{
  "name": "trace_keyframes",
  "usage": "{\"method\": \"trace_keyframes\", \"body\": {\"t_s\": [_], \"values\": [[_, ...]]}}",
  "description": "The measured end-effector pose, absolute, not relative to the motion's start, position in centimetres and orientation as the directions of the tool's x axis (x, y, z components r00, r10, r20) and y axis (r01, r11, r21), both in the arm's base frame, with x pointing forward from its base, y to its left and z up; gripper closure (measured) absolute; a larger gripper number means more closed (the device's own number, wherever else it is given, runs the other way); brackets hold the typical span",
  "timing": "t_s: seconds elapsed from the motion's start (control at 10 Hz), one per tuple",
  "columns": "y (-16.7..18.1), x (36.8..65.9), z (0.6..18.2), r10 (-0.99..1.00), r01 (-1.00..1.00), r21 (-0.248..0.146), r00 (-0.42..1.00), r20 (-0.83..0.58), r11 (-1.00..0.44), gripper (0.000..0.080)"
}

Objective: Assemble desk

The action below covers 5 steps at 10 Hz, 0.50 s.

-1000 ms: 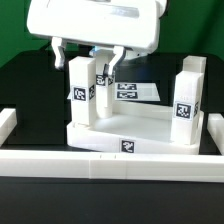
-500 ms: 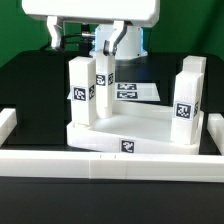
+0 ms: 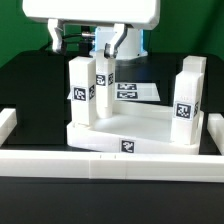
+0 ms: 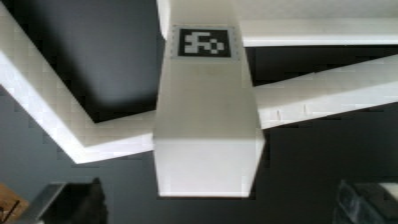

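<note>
OBSTACLES: four upright legs [image 3: 82, 92] [image 3: 103, 86] [image 3: 187, 95] stand on the desk top [image 3: 135, 133] | FRONT: border rail [image 3: 110, 163] lies along the near edge | FREE ROOM: open gap above the desk top between the paired legs and the legs on the exterior view's right

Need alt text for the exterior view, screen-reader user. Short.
A white desk top lies upside down on a black table with four white block legs standing up from its corners. The robot's open pincer hangs just above the two legs at the view's left, holding nothing. A white rail runs across the front; a marker board lies behind.
</note>
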<state>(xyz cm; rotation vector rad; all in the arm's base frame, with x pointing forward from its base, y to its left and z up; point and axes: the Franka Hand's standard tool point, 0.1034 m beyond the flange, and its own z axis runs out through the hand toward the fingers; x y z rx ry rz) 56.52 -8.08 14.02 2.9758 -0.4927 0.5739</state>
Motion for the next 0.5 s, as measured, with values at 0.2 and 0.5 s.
{"method": "trace_keyframes", "body": {"t_s": [0.2, 0.5], "values": [[-8.0, 56.2, 13.6, -0.334, -0.338, -0.016, 0.920, 0.205, -0.941, 0.0150], [-9.1, 55.7, 13.1, -0.365, -0.365, -0.022, 0.931, 0.022, -0.931, 0.0150]]}}
